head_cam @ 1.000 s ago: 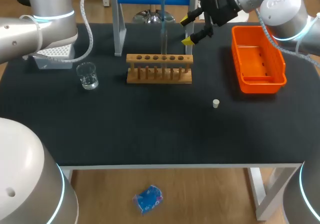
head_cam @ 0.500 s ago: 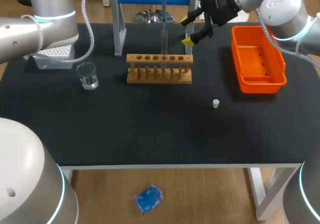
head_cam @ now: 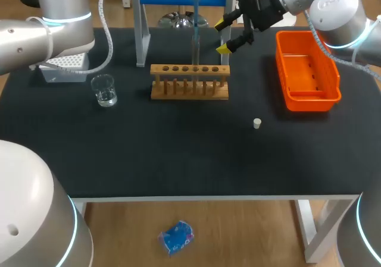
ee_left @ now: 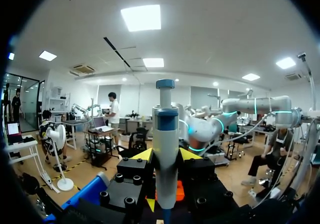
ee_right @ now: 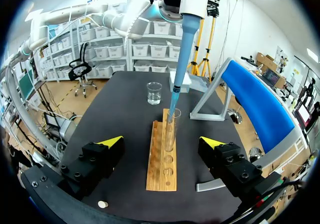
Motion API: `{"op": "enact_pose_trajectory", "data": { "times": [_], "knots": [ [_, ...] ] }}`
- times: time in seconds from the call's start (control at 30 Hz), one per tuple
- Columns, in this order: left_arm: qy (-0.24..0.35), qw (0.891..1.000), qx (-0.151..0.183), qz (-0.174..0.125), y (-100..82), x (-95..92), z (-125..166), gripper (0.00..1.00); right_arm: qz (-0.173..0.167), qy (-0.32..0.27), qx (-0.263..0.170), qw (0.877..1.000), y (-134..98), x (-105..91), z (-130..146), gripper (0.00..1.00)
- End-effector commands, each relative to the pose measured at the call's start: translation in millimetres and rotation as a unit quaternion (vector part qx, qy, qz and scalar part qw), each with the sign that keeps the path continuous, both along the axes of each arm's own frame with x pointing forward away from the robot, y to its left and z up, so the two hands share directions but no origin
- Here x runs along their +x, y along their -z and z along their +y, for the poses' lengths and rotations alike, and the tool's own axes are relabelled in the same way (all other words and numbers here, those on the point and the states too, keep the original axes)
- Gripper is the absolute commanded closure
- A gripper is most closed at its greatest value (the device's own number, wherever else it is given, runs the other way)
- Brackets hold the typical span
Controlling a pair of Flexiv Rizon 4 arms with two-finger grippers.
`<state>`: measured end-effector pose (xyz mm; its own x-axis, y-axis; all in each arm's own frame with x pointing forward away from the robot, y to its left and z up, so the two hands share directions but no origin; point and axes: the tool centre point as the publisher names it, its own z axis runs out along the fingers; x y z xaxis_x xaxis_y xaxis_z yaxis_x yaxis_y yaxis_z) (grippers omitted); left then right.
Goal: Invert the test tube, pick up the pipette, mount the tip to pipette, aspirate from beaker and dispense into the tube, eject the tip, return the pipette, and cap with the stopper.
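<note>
The left end effector (ee_left: pixel 165 156) is gripping the pipette (ee_left: pixel 165 134) from both sides and holding it upright above the wooden rack (head_cam: pixel 189 81). The blue tip (ee_right: pixel 176 89) on the pipette is pointing down into the mouth of the test tube (ee_right: pixel 171 129), which is standing upright in one of the rack's middle holes. The right end effector (head_cam: pixel 222 36) is hovering just behind the rack's right end with its fingers spread wide, holding nothing; in its wrist view the rack is running straight ahead between the two fingers. The glass beaker (head_cam: pixel 105 90) is standing on the counter (head_cam: pixel 178 154) to the left of the rack, with the tip box (head_cam: pixel 62 68) behind it. The small white stopper (head_cam: pixel 256 123) is lying on the counter in front of the rack's right end, well apart from it. The orange bin (head_cam: pixel 306 71) is sitting at the counter's right side.
</note>
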<state>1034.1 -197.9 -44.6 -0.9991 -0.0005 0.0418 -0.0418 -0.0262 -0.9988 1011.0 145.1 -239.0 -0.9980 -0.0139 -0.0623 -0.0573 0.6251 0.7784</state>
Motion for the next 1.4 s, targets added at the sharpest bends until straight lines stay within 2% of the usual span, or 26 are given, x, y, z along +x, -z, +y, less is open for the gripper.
{"op": "enact_pose_trajectory", "data": {
  "times": [0.03,0.9,1.4],
  "knots": [
    [0.0,1.0,0.0,0.001,2.1,0.1,-0.7,1.0,0.0,-0.001,-0.001,1.0,0.2,0.7,-0.1,0.0],
    [0.002,1.0,-0.002,0.015,20.7,6.4,-2.9,1.0,0.0,-0.001,-0.001,1.0,0.2,0.7,-0.1,0.0],
    [0.001,1.0,-0.001,0.012,27.1,4.0,-2.8,1.0,0.0,-0.001,-0.001,1.0,0.2,0.7,-0.1,0.0]
  ]
}}
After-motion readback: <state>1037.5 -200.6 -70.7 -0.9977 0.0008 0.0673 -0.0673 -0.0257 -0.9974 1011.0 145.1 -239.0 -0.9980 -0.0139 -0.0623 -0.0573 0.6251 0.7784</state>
